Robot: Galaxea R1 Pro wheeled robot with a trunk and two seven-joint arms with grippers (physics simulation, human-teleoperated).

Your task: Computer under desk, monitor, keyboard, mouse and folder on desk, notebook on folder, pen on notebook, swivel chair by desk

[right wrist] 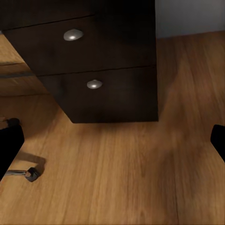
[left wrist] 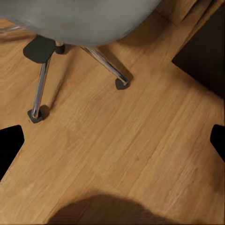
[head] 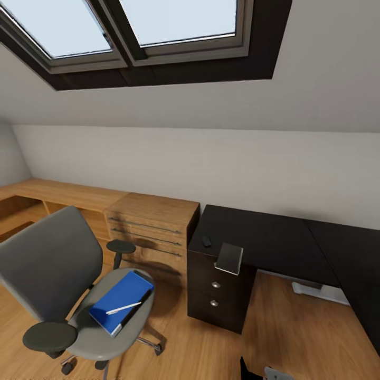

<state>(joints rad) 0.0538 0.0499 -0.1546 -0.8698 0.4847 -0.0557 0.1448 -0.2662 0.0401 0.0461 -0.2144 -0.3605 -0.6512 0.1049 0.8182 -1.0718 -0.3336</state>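
Head view: the black L-shaped counter [head: 274, 237] sits against the white wall under a sloped ceiling w/ a skylight [head: 142, 26]. Just left of it, touching or nearly so, is a light-wood chest [head: 153, 227] w/ long bar handles, and a low wooden bench [head: 53, 195] runs on leftward. The counter's drawer pedestal [head: 219, 287] has round silver knobs. On the counter top near its left end lies a small dark object [head: 207, 241], prob. the mouse but too small to be sure. The notebook [head: 230, 258], thin w/ grey cover, lies at the front edge above the pedestal, one corner hanging over.

The swivel chair [head: 53, 269] stands on the wood floor [head: 211, 348] in front of the chest, apart from the counter: grey seat and back, black armrests, chrome base on casters. The folder [head: 119, 301], bright blue w/ dark spine, lies flat on the seat, and the pen [head: 124, 307], a thin white stick, rests across its top.

Left wrist view: left claw [left wrist: 112, 140] is spread wide, holding nothing, over bare floor near the chair's chrome legs [left wrist: 101, 58]. Right wrist view: right claw [right wrist: 112, 140] is also spread wide and empty, facing the pedestal's lower drawers [right wrist: 101, 89] w/ a chair caster [right wrist: 30, 174] at one side.
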